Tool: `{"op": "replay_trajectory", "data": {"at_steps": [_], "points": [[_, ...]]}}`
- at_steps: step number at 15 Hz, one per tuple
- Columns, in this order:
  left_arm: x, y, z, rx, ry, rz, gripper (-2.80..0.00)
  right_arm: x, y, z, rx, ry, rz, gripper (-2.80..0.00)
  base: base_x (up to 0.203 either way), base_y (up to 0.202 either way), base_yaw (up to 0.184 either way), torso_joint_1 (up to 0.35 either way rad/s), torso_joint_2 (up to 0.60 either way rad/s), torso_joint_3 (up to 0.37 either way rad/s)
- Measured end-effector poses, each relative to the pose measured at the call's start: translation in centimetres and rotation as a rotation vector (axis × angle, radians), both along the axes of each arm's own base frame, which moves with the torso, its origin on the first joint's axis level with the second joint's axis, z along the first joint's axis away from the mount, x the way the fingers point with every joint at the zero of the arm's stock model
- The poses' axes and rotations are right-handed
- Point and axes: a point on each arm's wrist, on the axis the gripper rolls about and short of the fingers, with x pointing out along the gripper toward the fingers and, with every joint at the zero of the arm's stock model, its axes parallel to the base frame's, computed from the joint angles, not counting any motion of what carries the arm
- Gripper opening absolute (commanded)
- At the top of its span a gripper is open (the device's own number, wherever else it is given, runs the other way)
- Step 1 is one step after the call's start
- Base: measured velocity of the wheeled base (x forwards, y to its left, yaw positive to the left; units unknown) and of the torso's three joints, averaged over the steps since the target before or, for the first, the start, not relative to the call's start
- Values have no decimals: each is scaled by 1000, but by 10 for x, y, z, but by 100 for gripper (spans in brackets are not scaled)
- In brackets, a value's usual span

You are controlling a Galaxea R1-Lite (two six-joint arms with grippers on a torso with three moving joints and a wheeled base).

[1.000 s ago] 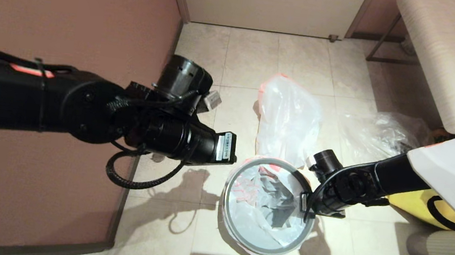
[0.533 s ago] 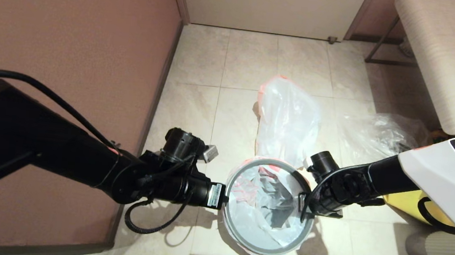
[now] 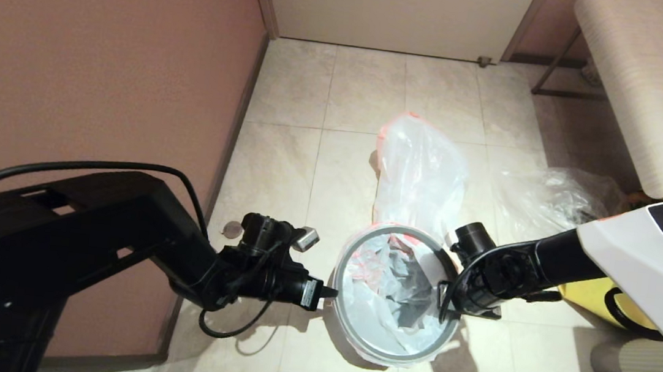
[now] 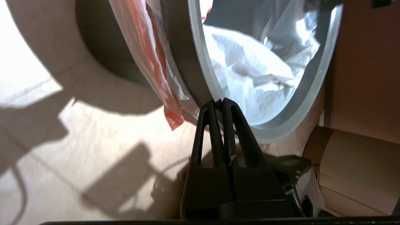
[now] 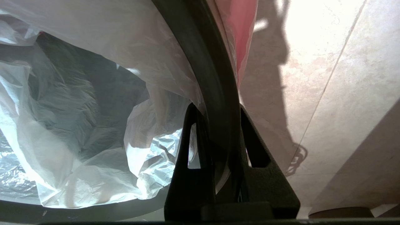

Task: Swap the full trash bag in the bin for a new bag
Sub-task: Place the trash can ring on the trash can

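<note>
Pincer on the right (image 3: 442,297) is clamped on the grey ring rim (image 3: 348,260) of the bin (image 3: 397,297), at its right edge, while the left pincer (image 3: 329,292), closed and empty, touches the rim's left edge. The new bag (image 3: 386,278) already lines the bin, so the step seems to be seating the ring; next probably a press down. The full trash bag (image 3: 422,174) lies farther on the tiled floor (image 3: 284,162), between the brown wall (image 3: 105,51) and a bench (image 3: 639,76) far right.
</note>
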Motion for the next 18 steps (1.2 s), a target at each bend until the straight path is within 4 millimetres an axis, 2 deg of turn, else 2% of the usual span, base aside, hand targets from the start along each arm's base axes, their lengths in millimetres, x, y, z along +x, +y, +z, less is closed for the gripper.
{"op": "replay_trajectory", "data": {"at_steps": [3, 7, 13, 14, 18], "points": [[4, 5, -11, -33, -10, -6, -280, 0, 1, -1, -2, 2, 2, -280, 0, 0, 0, 0, 0, 0], [8, 5, -14, -35, -18, 5, -280, -1, 2, -1, -5, 2, 7, -280, 0, 0, 0, 0, 0, 0], [5, 6, -12, -42, -42, 7, -280, -11, 0, 16, -4, -16, -5, -280, 0, 0, 0, 0, 0, 0], [4, 6, -12, -44, -47, 7, -280, -12, 0, 17, -8, -22, -4, 0, 0, 0, 0, 0, 0, 0], [0, 4, -11, -55, -67, -2, -280, -18, 1, 26, -12, -10, 4, 0, 0, 0, 0, 6, 8, -4]]}}
